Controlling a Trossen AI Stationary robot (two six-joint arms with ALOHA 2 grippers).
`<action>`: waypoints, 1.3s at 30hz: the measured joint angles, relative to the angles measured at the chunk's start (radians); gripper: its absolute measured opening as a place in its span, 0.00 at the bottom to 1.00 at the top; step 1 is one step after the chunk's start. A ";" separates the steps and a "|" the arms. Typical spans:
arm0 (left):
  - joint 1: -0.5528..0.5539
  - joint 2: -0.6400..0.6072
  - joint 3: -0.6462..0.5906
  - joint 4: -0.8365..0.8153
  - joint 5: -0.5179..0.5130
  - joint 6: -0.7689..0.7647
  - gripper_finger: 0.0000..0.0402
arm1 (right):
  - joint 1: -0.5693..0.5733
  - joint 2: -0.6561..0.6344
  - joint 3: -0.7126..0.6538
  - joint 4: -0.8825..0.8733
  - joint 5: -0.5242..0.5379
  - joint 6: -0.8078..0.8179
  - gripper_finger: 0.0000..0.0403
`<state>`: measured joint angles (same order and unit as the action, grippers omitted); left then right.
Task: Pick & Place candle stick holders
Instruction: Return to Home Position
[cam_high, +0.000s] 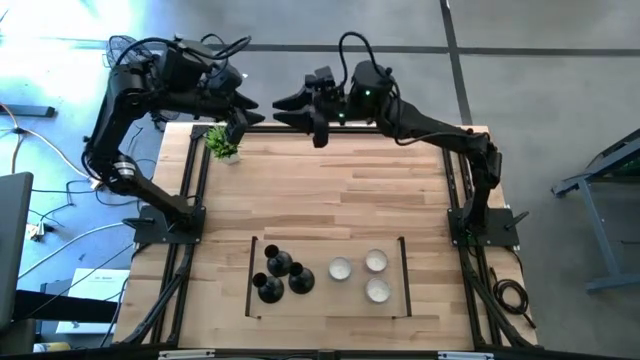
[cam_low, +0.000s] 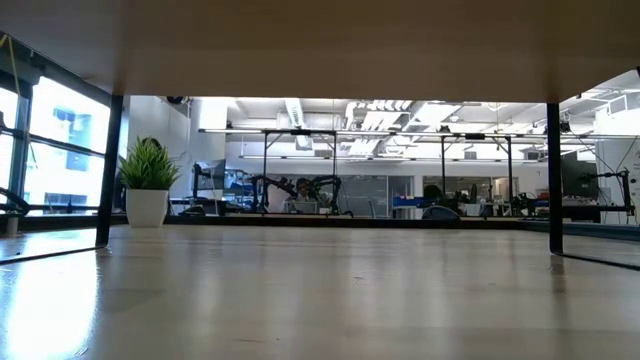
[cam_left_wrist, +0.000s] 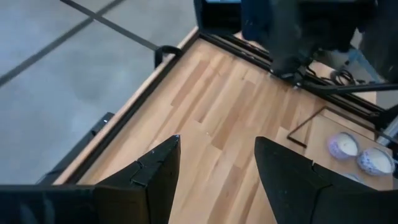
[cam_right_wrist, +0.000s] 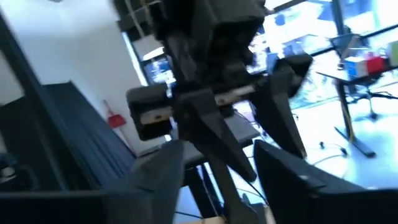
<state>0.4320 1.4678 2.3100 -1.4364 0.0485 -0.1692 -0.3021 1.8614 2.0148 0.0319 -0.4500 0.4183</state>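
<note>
Candle stick holders (cam_high: 278, 263): three clustered inside black frame (cam_high: 251, 252), left part.
Left gripper (cam_left_wrist: 217, 144): fingers apart, empty, well apart from frame.
Right gripper (cam_right_wrist: 217, 149): likewise spread, empty.

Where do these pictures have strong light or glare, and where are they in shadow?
High view: daylight washes out the grey floor at upper left; the light wooden table is evenly lit. Low view: a dark overhang shades the top, and the table reflects the bright windows at the left. Right wrist view: the bright background leaves the dark left arm backlit.
</note>
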 joint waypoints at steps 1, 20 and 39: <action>0.000 0.005 0.000 0.000 0.009 0.000 0.51 | -0.007 0.000 0.000 0.011 -0.019 0.000 0.40; 0.000 0.065 0.000 0.147 0.039 0.193 0.14 | -0.162 -0.179 -0.002 -0.049 -0.249 -0.090 0.01; 0.000 -0.331 0.000 0.127 -0.188 0.311 0.00 | -0.356 -0.711 0.001 -0.920 0.074 -0.636 0.00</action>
<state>0.4320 1.1367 2.3100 -1.3095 -0.1393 0.1421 -0.6577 1.1501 2.0154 -0.8881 -0.3764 -0.2176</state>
